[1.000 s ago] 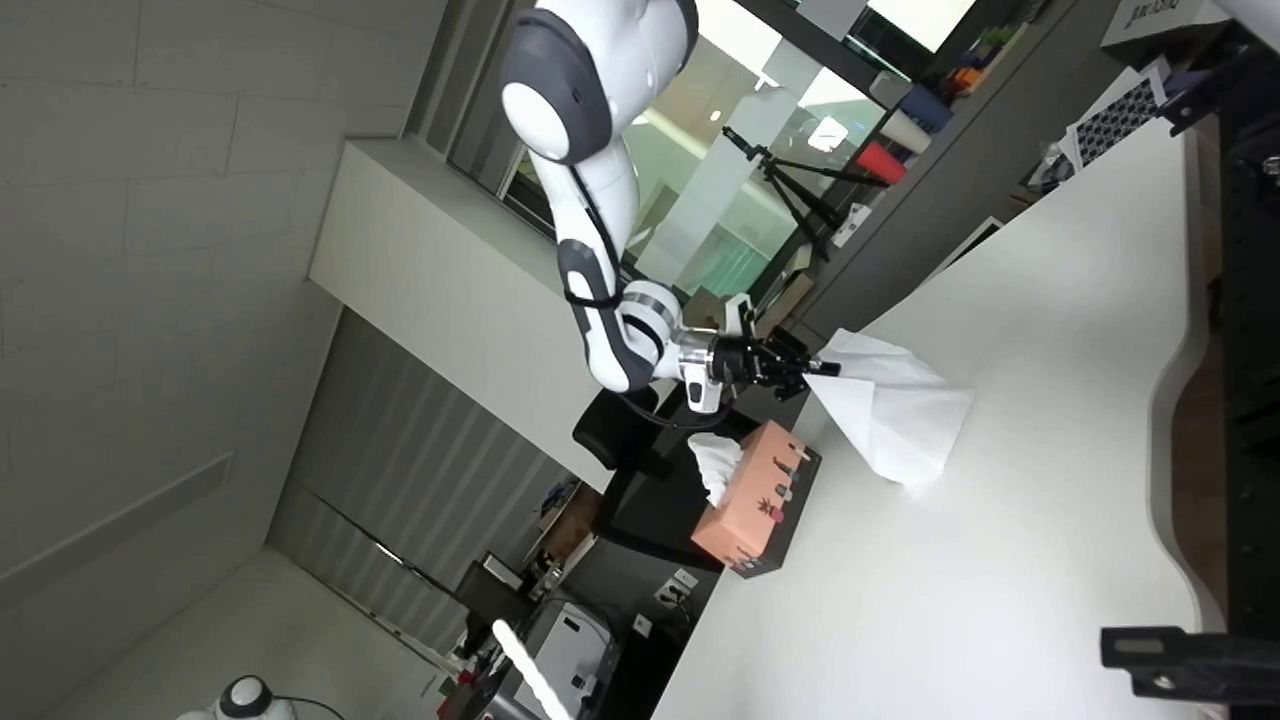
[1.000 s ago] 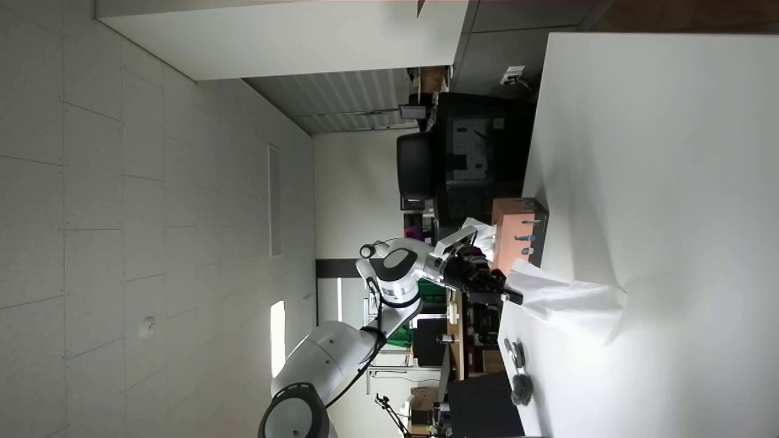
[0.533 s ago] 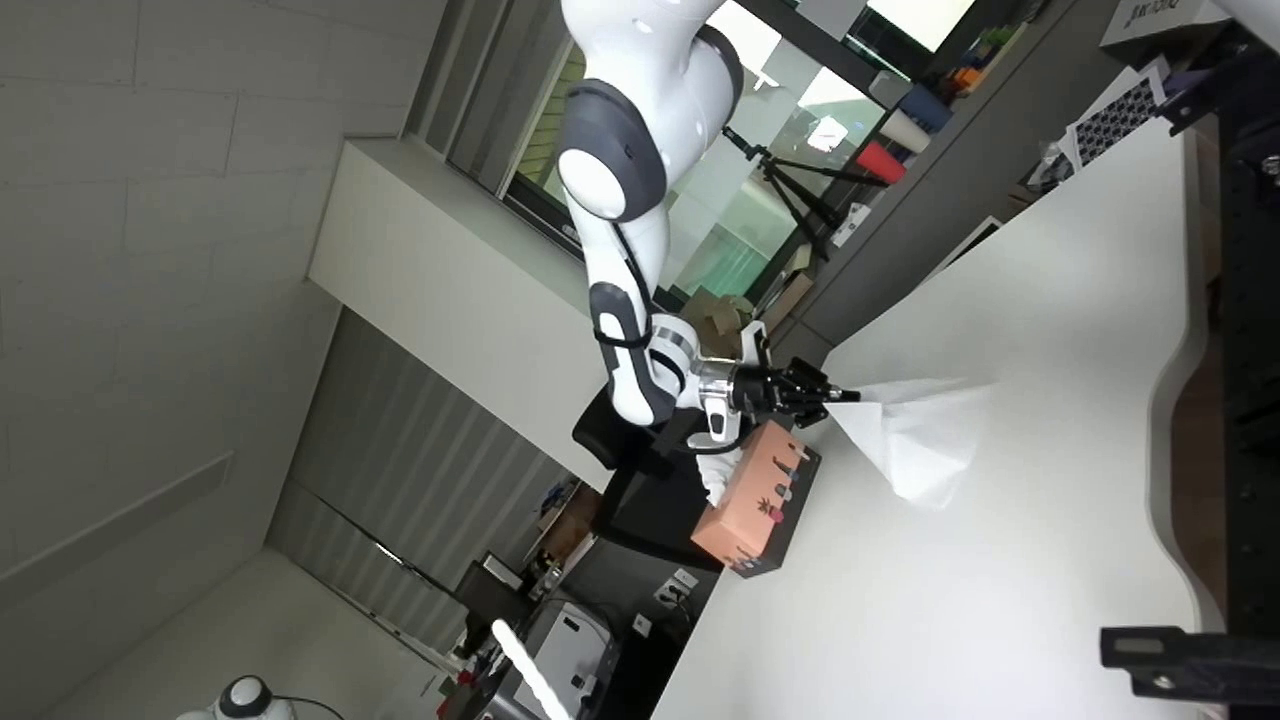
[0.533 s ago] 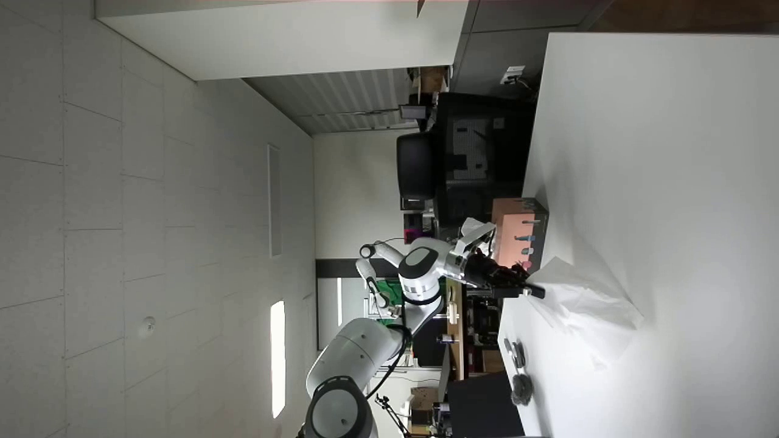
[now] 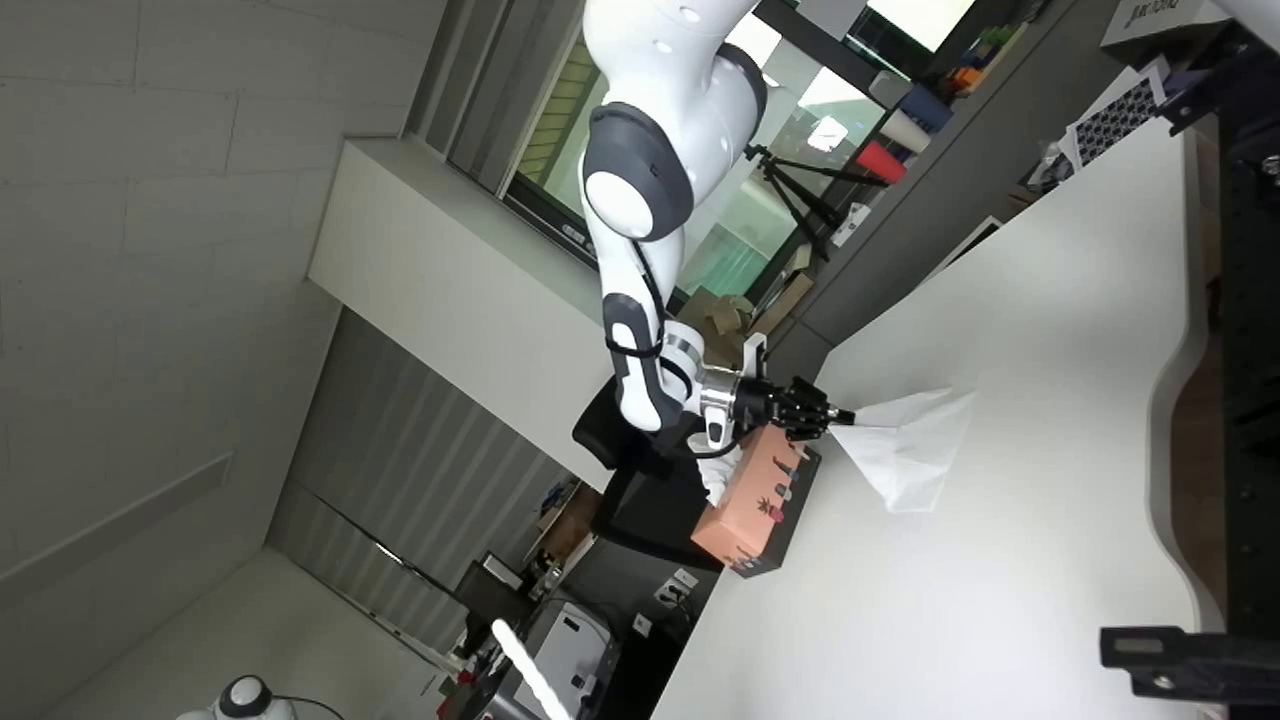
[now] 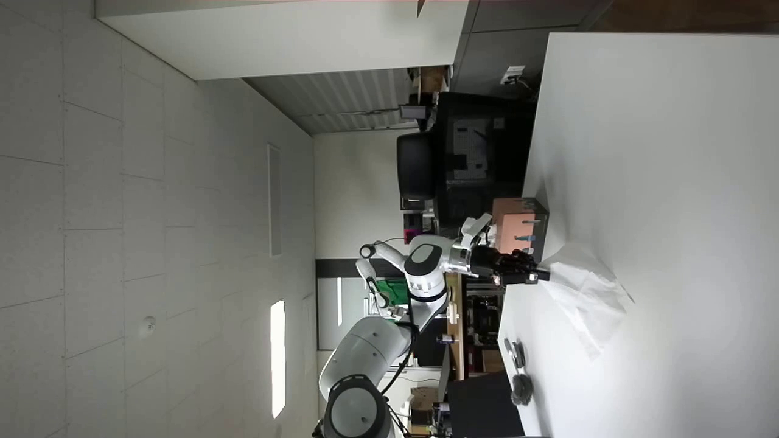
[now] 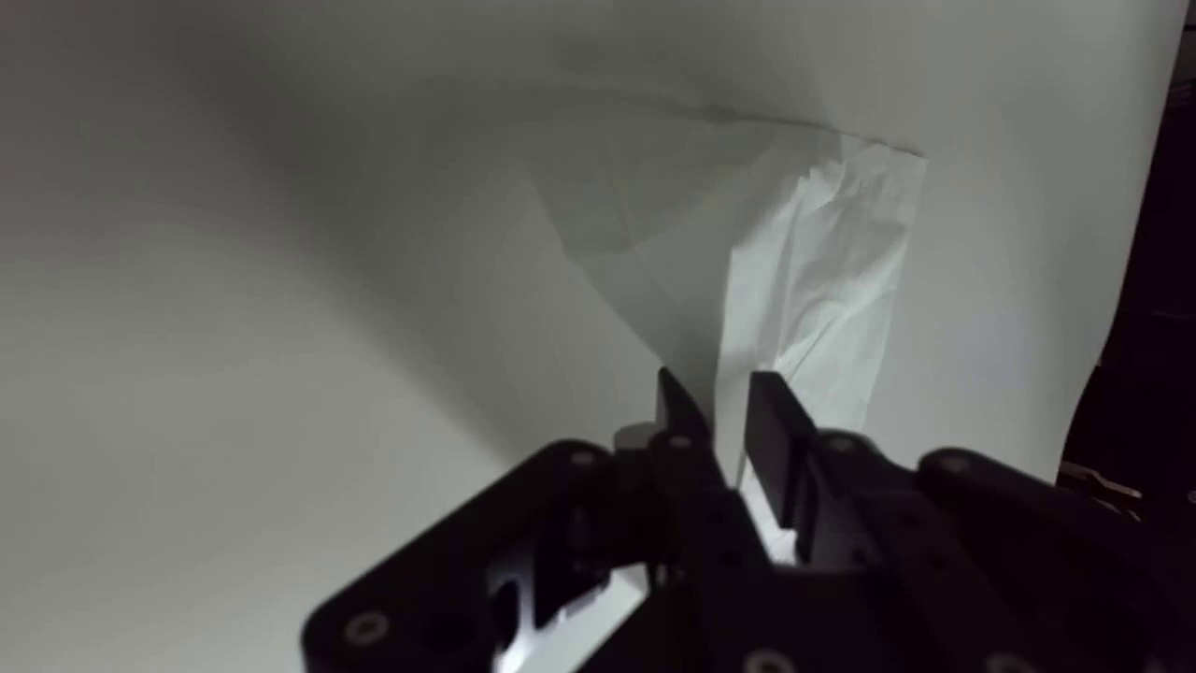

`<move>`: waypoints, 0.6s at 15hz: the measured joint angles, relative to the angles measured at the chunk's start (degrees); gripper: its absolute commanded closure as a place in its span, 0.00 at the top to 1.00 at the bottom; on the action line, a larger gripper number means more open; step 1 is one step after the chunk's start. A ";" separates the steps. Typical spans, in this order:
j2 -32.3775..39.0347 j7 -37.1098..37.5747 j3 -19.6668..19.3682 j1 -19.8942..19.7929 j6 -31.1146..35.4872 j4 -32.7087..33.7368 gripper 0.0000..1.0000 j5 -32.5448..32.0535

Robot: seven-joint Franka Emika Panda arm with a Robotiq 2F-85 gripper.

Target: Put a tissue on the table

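Claw [image 7: 717,388] narrowly parted, tissue [image 7: 822,280] between (creased)

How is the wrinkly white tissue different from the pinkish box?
Color: the tissue is white; the box is pinkish and patterned.
Shape: the tissue is a creased sheet; the box is a block.
Place: the tissue's narrow end is at the claw; the box stands by the edge of the table.
Both show white: more tissue pokes from the box.

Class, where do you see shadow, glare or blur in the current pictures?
Wrist view: dim, with slightly blurred, near-black fingers and a diagonal shadow across the tabletop; in an exterior view, an overexposed ceiling light; in both exterior views, the tissue partly blends into the white tabletop.
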 measured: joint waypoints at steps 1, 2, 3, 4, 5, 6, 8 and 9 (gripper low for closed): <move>0.07 0.00 0.00 -0.34 0.53 0.32 0.60 0.32; 0.07 0.00 0.02 -0.70 1.24 0.57 0.68 0.74; 0.06 0.00 0.11 -1.00 2.23 0.86 0.73 1.09; 0.03 -0.01 0.20 -1.33 3.79 1.20 0.80 1.73; -0.08 -0.01 0.30 -1.68 5.84 1.43 0.88 2.38; -0.33 -0.01 0.42 -2.01 8.38 1.50 0.93 3.26; -1.21 0.07 1.04 -2.80 13.89 1.45 1.00 5.33; -1.65 0.20 1.27 -3.10 16.40 1.42 1.00 6.45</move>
